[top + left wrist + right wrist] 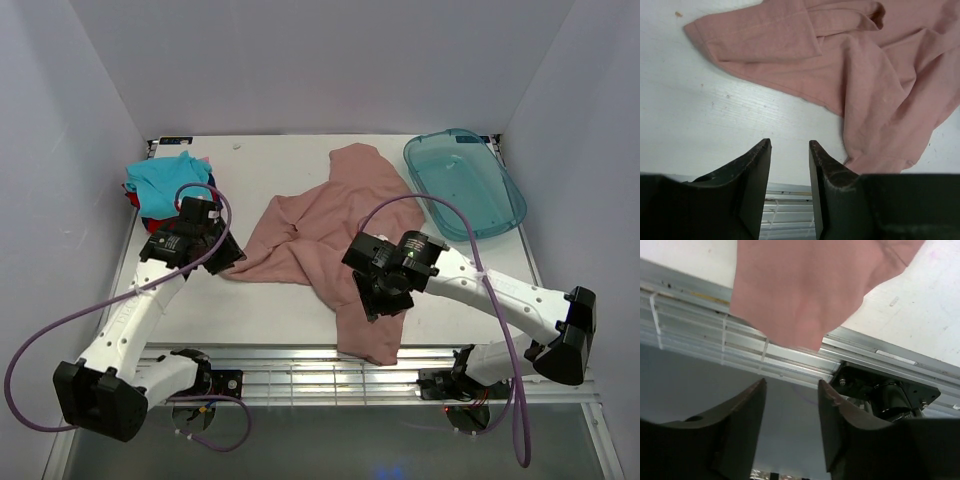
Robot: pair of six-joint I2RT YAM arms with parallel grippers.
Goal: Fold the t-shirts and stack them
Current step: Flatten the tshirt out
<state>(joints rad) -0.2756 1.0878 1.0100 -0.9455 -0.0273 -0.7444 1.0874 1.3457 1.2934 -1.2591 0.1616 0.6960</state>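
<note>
White walls closed in a white table [250, 305] on three sides, with slotted aluminium rails [300, 378] running along its near edge. Across the middle of the table lay the dusty-pink t-shirt [320, 225] — crumpled, unfolded, one end reaching toward the far edge and the other draped over the near edge onto the rails. At the far-left corner sat a small stack of folded shirts [160, 195], a teal shirt [165, 178] on top, with red and dark edges showing beneath it. A translucent blue-green plastic tray [500, 195] rested at the far right, apart from the pink cloth.

The left gripper [228, 258] hung well above the table just beside the pink shirt's left corner, between that shirt and the folded stack. From its wrist camera the fingers [757, 165] stood parted over bare tabletop with nothing between them; a sleeve and wrinkled body of the pink shirt lay just ahead.

The right gripper [385, 298] hovered over the shirt's lower portion near the table's front edge. Its jaws were also apart and empty — the wrist view showed the pink hem hanging over the rails beyond the fingertips, not touching them. Purple cables [40, 350] looped from both arms.
</note>
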